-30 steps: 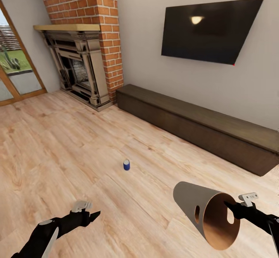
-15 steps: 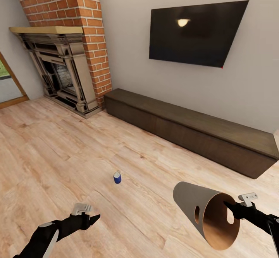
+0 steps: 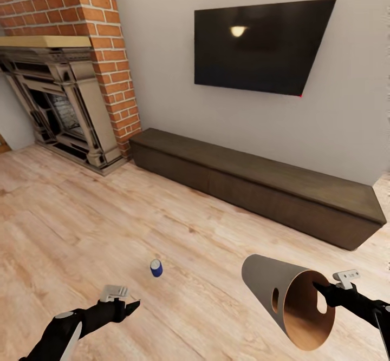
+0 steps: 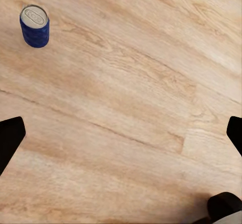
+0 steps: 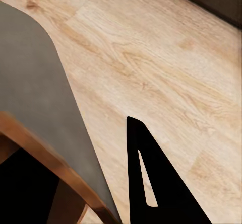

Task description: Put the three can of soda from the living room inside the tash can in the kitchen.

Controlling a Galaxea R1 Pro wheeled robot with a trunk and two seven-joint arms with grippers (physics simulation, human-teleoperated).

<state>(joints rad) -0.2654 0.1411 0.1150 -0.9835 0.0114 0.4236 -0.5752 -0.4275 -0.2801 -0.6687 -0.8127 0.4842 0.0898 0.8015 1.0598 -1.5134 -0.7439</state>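
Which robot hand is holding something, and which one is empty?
The right gripper is the one holding something: it pinches the rim of the trash can, carried tipped on its side. The left gripper is open and empty, near the blue soda can standing on the floor.

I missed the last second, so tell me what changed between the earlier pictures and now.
The whole head view swung right: fireplace, TV and bench slid left, and the glass door left the frame. The blue soda can sits nearer. Unchanged: right gripper holds the trash can tipped sideways; left gripper empty.
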